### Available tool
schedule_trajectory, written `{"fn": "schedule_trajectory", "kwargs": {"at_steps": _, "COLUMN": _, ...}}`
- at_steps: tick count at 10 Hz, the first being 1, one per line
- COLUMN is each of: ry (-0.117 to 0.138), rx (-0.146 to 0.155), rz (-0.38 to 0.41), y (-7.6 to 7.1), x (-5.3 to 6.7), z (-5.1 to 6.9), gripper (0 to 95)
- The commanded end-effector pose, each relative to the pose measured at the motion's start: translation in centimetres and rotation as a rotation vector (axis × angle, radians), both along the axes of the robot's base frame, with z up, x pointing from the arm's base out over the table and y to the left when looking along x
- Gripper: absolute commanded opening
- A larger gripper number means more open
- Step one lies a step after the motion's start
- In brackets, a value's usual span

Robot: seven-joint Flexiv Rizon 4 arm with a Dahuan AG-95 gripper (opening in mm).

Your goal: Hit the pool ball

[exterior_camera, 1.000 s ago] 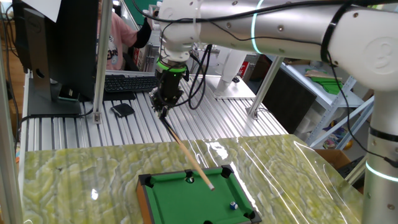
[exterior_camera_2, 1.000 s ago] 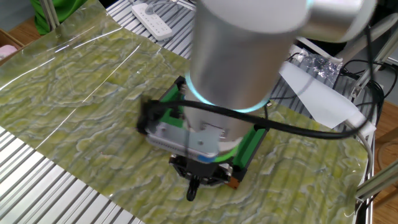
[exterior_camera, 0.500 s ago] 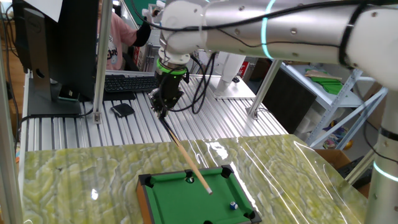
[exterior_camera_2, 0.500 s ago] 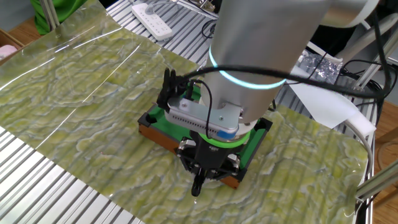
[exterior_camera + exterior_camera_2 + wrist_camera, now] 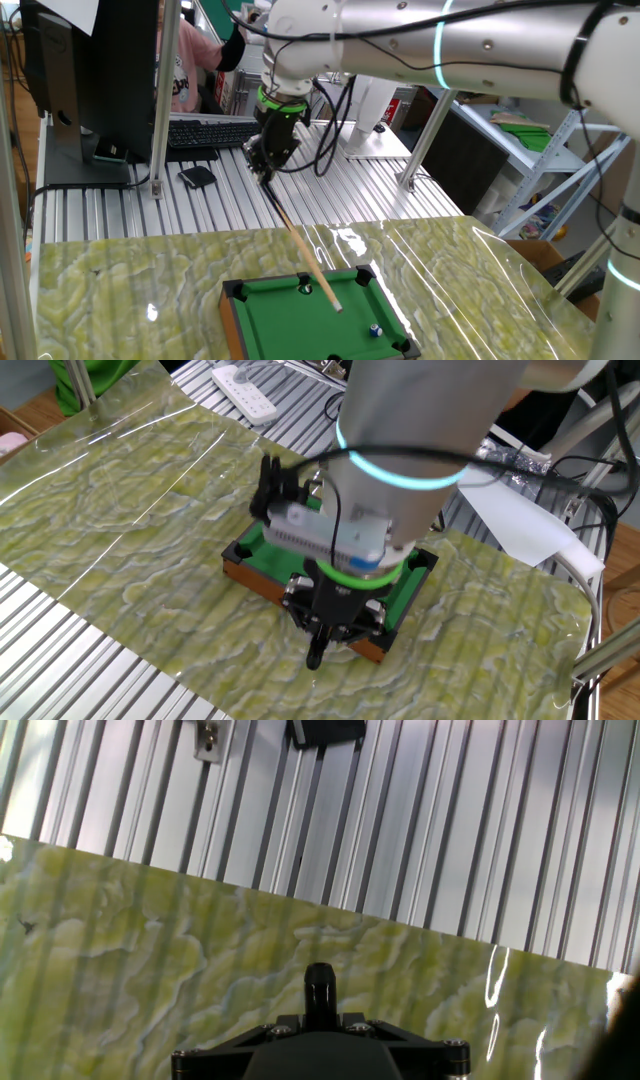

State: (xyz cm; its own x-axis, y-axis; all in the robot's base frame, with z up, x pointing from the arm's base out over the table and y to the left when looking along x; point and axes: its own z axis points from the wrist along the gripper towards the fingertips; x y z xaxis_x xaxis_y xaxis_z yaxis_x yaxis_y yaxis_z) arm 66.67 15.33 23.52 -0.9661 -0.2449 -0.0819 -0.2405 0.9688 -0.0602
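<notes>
One fixed view: your gripper (image 5: 264, 160) hangs above the ribbed metal table (image 5: 120, 215), pointing down, jaws clamped on the top end of a wooden cue stick (image 5: 303, 254). The cue slants down to the mini green pool table (image 5: 268, 325), tip over the felt just past the far rail. The pool ball (image 5: 375, 329), blue with a white patch, sits near the right rail toward the near end, well apart from the cue tip. A dark side pocket (image 5: 305, 288) sits in the far rail, right beside the cue shaft. The pool table rests on a green marbled mat (image 5: 110, 290).

The other fixed view: the arm (image 5: 420, 450) blocks most of the pool table; only green felt and the brown rim show around it. You can't see the ball here. A power strip (image 5: 247, 382) lies at the top.

Hand view: you get the cue's black butt end (image 5: 319, 988) between the gripper body, the mat below and the ribbed table beyond.
</notes>
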Motion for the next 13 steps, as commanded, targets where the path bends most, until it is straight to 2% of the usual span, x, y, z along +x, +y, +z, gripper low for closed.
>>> {"fn": "schedule_trajectory", "kwargs": {"at_steps": 1, "ry": -0.016, "rx": -0.003, "rz": -0.001, "y": -0.31, "x": -0.22, "z": 0.45, "gripper": 0.0}}
{"fn": "schedule_trajectory", "kwargs": {"at_steps": 4, "ry": -0.009, "rx": -0.009, "rz": -0.001, "y": -0.51, "x": -0.31, "z": 0.72, "gripper": 0.0}}
{"fn": "schedule_trajectory", "kwargs": {"at_steps": 5, "ry": -0.007, "rx": -0.019, "rz": -0.001, "y": -0.55, "x": -0.30, "z": 0.71, "gripper": 0.0}}
{"fn": "schedule_trajectory", "kwargs": {"at_steps": 7, "ry": 0.024, "rx": -0.025, "rz": -0.003, "y": -0.68, "x": -0.15, "z": 0.35, "gripper": 0.0}}
{"fn": "schedule_trajectory", "kwargs": {"at_steps": 13, "ry": 0.028, "rx": -0.025, "rz": -0.003, "y": -0.91, "x": -0.07, "z": 0.17, "gripper": 0.0}}
